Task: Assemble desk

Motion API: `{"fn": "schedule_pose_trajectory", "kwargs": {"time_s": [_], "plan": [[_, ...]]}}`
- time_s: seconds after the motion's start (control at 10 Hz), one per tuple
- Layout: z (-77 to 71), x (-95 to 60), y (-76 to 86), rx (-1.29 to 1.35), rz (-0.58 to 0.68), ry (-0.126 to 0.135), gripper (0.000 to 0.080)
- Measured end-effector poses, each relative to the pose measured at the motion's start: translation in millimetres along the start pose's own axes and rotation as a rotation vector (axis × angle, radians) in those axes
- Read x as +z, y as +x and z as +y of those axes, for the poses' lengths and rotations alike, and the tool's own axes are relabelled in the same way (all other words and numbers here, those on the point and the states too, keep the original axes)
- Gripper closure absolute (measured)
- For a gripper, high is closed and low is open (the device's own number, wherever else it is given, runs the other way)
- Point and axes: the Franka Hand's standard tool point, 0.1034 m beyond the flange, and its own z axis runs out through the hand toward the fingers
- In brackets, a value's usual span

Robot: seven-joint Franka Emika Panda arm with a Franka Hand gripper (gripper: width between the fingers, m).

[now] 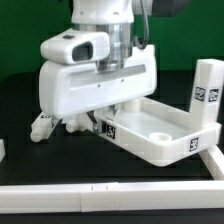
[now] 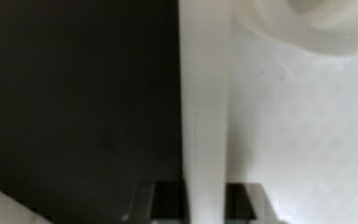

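Note:
The white rimmed desk tabletop [image 1: 165, 128] lies upside up like a tray at the exterior view's right, with tags on its near wall. My gripper [image 1: 118, 104] is over its left wall, the fingertips mostly hidden by the hand. In the wrist view the thin white wall [image 2: 206, 110] runs between my two dark fingers [image 2: 165, 203], which press on both its sides. My gripper [image 2: 206, 203] is shut on that wall. A round corner socket [image 2: 322, 22] shows beside it. One white leg [image 1: 206, 86] stands upright at the far right. Two more legs [image 1: 47, 124] lie at the left.
A long white bar [image 1: 110, 196] runs across the front of the black table, with a short white post [image 1: 2, 150] at its left end. The black table surface [image 2: 69, 100] shows beside the tabletop wall in the wrist view.

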Motion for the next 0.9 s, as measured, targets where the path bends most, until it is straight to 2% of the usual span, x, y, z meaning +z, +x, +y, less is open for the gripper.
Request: {"fn": "schedule_pose_trajectory", "kwargs": {"time_s": [0.1,0.4,0.5,0.6,0.7,0.9], "plan": [[1.7,0.3,0.6,-0.022,0.004,-0.009,0.0745],[4.3,2.7,-6.2,-0.233,-0.023,-0.006,0.0745],[15.4,-0.9,2.1,-0.373,-0.042,0.029,0.0745],[27.9,-0.9,22.3,-0.507,-0.046,0.04,0.0745],[33.9,1.0,34.1,-0.626,-0.031,0.037,0.0744],[36.1,3.6,25.4,-0.673,-0.049,0.038,0.0745]]}}
